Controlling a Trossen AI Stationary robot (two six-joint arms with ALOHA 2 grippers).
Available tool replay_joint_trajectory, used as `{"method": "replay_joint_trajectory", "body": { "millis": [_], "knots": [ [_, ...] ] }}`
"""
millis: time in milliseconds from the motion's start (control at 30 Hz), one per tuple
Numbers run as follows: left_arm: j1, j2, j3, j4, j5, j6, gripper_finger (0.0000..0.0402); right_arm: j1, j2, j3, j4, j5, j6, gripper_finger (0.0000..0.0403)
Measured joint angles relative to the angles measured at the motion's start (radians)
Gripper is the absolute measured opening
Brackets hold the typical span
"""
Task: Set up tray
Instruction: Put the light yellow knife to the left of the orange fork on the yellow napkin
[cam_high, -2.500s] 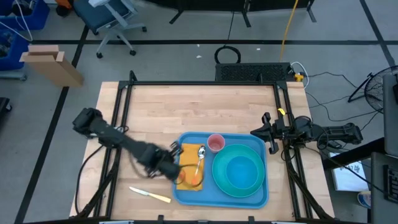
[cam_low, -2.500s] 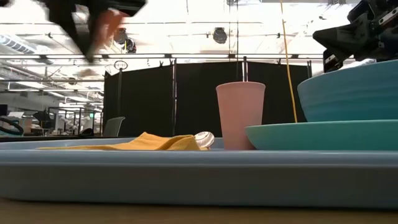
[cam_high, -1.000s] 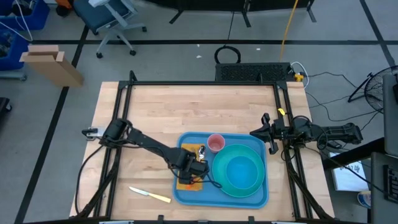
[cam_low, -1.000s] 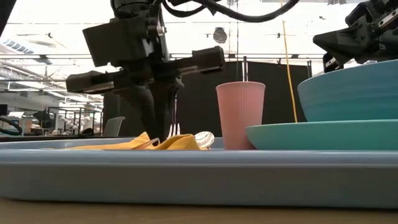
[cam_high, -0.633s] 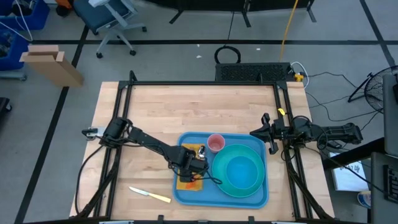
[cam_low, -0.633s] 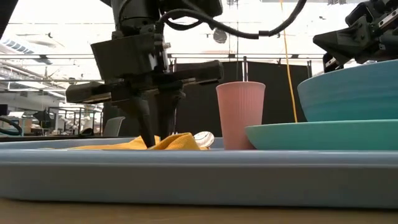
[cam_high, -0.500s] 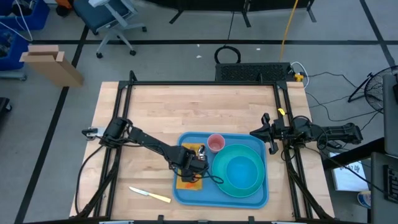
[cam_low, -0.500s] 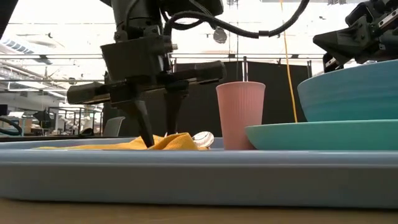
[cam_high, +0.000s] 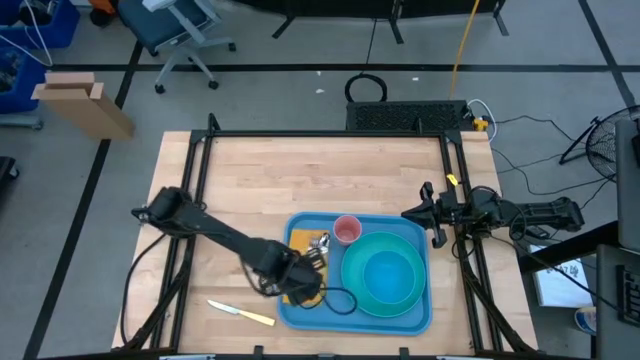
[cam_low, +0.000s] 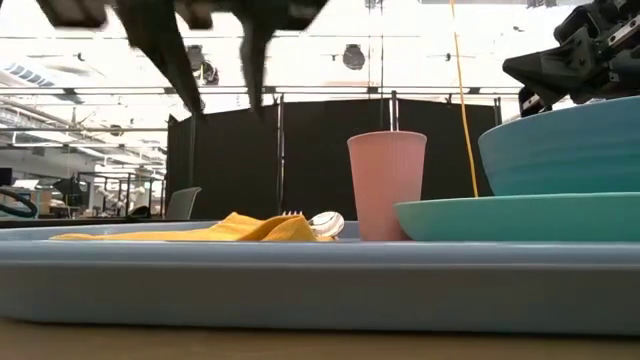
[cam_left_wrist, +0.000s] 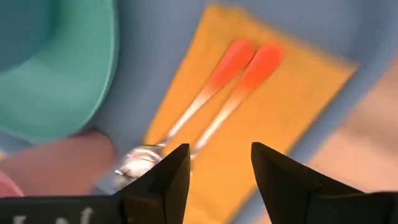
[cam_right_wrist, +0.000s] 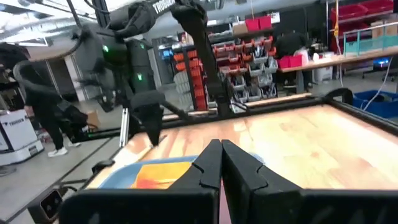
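Note:
The blue tray (cam_high: 421, 236) lies at the table's near middle. On its left part an orange napkin (cam_left_wrist: 273, 118) carries two orange-handled utensils side by side (cam_left_wrist: 249, 65), with the spoon bowl (cam_low: 328, 224) and fork tines (cam_low: 291, 213) near the pink cup (cam_high: 347, 230). A teal bowl (cam_high: 383, 276) sits on a teal plate (cam_low: 520, 215) on the tray's right part. My left gripper (cam_left_wrist: 221, 174) hovers open above the napkin, raised clear (cam_low: 215, 70). My right gripper (cam_right_wrist: 217, 163) is shut and waits at the table's right edge (cam_high: 433, 215).
A knife (cam_high: 241, 313) with a pale handle lies on the bare wood left of the tray's near corner. A dark cable loop (cam_high: 340, 301) from the left arm hangs over the tray. The table's far half is bare wood (cam_high: 320, 170).
My left gripper stood low with its fingertips at the napkin beside the spoon, spread its fingers a little there, then rose well clear. The fork stays on the napkin next to the spoon.

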Motion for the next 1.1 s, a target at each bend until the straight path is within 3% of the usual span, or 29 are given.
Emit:
{"method": "replay_joint_trajectory", "body": {
  "millis": [167, 233, 467, 633, 933, 1100],
  "knots": [
    [-0.062, -0.069, -0.01, -0.03, 0.151, -0.455, 0.0175, 0.0, 0.016, 0.0, 0.016, 0.0, 0.0, 0.0],
    [-0.096, -0.077, -0.029, -0.031, 0.168, -0.61, 0.017, 0.0, 0.018, 0.0, 0.021, 0.001, 0.0, 0.0],
    [-0.234, -0.071, -0.16, 0.096, 0.137, -0.959, 0.0144, 0.0, 0.022, 0.0, 0.043, 0.0, 0.004, 0.0],
    [-0.255, -0.071, -0.231, 0.079, 0.09, -1.288, 0.0154, 0.0, 0.022, 0.0, 0.042, 0.001, 0.002, 0.0],
    [-0.347, -0.07, -0.343, 0.11, 0.147, -1.476, 0.0235, 0.0, 0.022, 0.0, 0.042, 0.0, 0.0, 0.0],
    [-0.402, -0.07, -0.364, 0.188, 0.151, -1.506, 0.0272, 0.0, 0.022, 0.0, 0.042, 0.0, 0.001, 0.0]
  ]
}}
